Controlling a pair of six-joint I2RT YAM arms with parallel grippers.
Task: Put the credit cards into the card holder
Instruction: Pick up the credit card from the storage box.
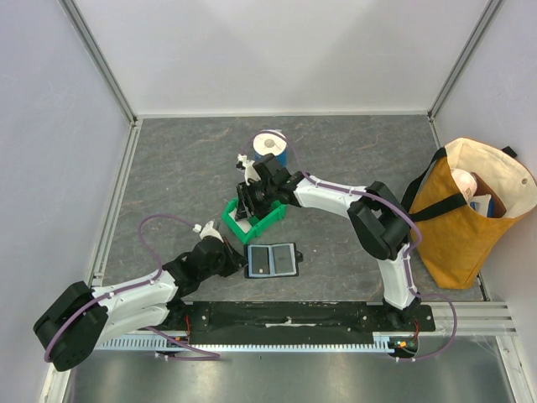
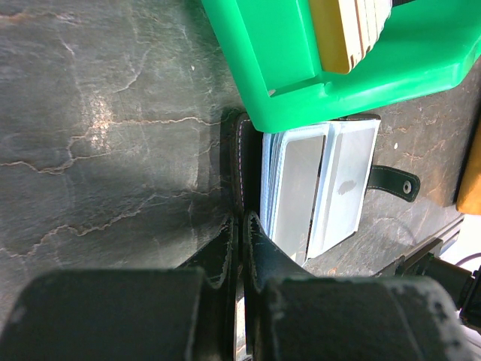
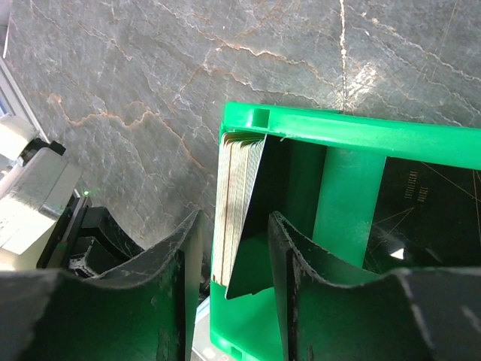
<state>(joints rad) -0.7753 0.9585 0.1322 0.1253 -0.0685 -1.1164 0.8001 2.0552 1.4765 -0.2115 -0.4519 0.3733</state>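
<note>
Cards (image 3: 239, 173) stand on edge in corner of green bin (image 3: 338, 131). Stack leans slightly, dark face on one side. Right end effector (image 3: 234, 226) part-open, one finger each side of stack, slim gap either side, bin wall close by. Holder (image 1: 273, 260) lies open flat on desk (image 1: 352, 168), long axis left-right, tab (image 2: 394, 180) pointing right, just beside bin's near side. Left end effector (image 2: 240, 226) pinched tight on holder's left flap. Roll (image 1: 270, 147) beyond bin. Bag (image 1: 457, 227) well apart, right.

Card holder (image 2: 331, 180) partly behind green bin (image 2: 285, 68)
</note>
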